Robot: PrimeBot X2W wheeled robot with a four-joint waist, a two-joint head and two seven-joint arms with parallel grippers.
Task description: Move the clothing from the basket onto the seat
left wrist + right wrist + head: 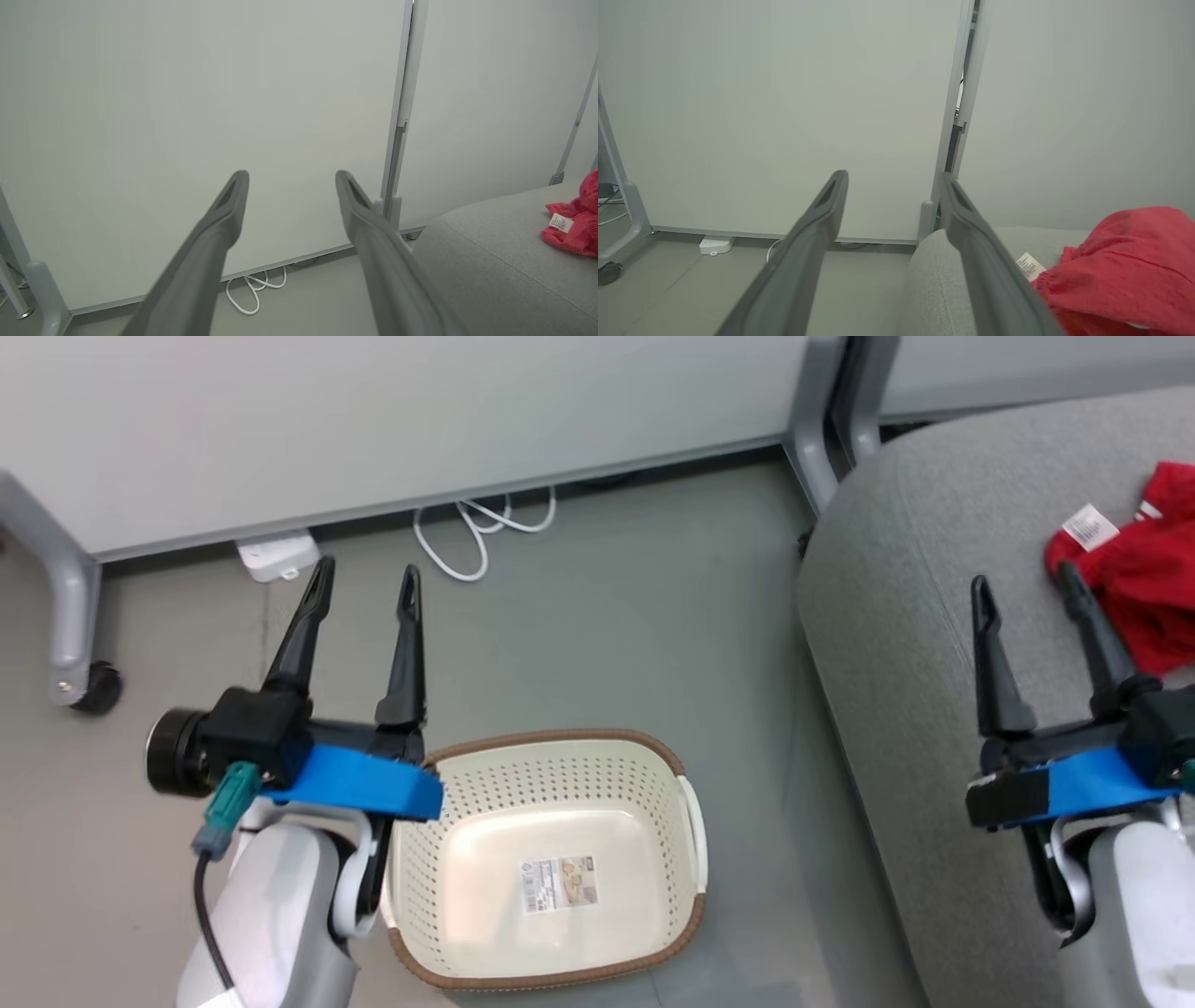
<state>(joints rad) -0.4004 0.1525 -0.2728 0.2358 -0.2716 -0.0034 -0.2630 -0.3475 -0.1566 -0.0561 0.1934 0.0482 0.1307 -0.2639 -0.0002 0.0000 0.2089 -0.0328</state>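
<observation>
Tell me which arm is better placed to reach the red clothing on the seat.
Right, probably. The right gripper hangs open above the seat, close beside the clothing. The left gripper is open by the empty basket, farther away.

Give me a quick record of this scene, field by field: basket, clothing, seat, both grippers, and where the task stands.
basket: on the floor, nothing inside but a sticker label on its bottom
clothing: red fabric with a white tag, lying on the seat; number of pieces cannot be told
seat: grey cushion, right of the basket
left gripper: open, empty, beside the basket's left side
right gripper: open, empty, over the seat, beside the clothing
task status: not done yet
</observation>
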